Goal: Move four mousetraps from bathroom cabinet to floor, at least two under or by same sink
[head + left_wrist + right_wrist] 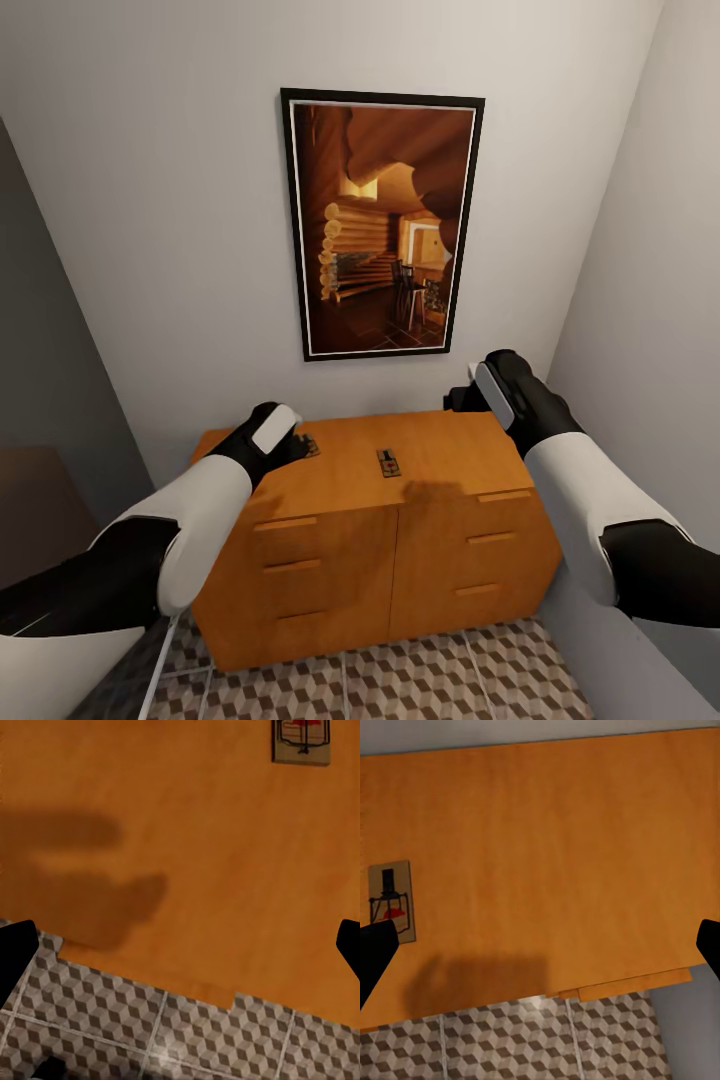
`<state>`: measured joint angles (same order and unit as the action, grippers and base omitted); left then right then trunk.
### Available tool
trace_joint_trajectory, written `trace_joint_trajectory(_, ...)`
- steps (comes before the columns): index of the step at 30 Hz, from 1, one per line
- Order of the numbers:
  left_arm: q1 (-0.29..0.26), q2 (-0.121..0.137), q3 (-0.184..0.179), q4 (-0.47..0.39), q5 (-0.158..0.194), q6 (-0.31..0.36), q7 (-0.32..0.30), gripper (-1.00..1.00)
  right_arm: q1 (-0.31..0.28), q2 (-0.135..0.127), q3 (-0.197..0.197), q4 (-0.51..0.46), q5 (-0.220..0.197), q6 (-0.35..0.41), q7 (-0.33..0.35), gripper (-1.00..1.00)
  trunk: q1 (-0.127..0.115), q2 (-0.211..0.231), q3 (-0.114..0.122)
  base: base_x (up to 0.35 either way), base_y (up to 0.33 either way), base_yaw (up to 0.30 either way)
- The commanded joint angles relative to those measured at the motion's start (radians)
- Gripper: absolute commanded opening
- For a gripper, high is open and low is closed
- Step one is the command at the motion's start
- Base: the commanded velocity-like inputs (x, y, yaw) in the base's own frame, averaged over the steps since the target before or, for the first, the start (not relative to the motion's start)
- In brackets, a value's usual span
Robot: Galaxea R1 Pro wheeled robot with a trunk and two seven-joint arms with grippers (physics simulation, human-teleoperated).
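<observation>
- one mousetrap (388, 463) lies flat on top of the cabinet (430, 560), near its middle; another (311, 446) sits by the left gripper (296, 440).
- left gripper hovers over the cabinet's left end, fingers spread wide, holding nothing.
- right gripper (462, 397) hangs over the right end, likewise spread and unladen.
- bathroom floor (400, 680) lies below.

Even, soft light falls from above me; nothing glares. My arms throw blurred dark shadows on the cabinet (440, 465) top, one broad smear under my left wrist, another near the front edge under my right. The head view bends the walls outward at its edges. My wrist views are grainy, and my pincer fingertips (15, 952) show as flat black, detail lost.
</observation>
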<state>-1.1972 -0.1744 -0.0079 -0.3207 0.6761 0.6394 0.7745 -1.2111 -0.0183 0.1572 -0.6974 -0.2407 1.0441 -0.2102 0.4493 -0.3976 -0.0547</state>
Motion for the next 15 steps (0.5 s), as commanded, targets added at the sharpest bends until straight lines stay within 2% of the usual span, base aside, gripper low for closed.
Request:
trace_joint_trajectory(1,0.0,0.0,-0.007,-0.002,0.005,0.004,0.006,1.0,-0.001,-0.002,0.005,-0.001,-0.011,0.003,-0.009,1.0,0.001,-0.002,-0.002,0.0,0.0,0.0)
trace_joint_trajectory(4,-0.001,0.0,-0.039,-0.002,0.005,0.006,0.005,1.0,-0.001,-0.002,0.005,-0.003,-0.011,0.003,-0.009,1.0,0.001,-0.002,-0.002,0.0,0.0,0.0)
trace_joint_trajectory(5,-0.001,0.0,-0.07,-0.001,0.005,0.007,0.004,1.0,-0.001,-0.003,0.005,-0.005,-0.011,0.003,-0.009,1.0,0.001,-0.002,-0.002,0.0,0.0,0.0)
trace_joint_trajectory(9,0.0,0.0,-0.129,-0.002,0.006,0.009,0.001,1.0,-0.001,-0.003,0.006,-0.013,-0.011,0.003,-0.009,1.0,0.001,-0.002,-0.002,0.032,-0.03,0.0)
trace_joint_trajectory(12,0.0,0.0,-0.159,-0.002,0.007,0.01,-0.002,1.0,-0.001,-0.003,0.009,-0.018,-0.012,0.003,-0.008,1.0,0.001,-0.002,-0.002,0.111,-0.124,0.0)
trace_joint_trajectory(15,0.0,0.0,-0.169,-0.002,0.009,0.012,-0.003,1.0,0.0,-0.002,0.011,-0.019,-0.012,0.003,-0.008,1.0,0.001,-0.002,-0.002,0.183,-0.18,0.0)
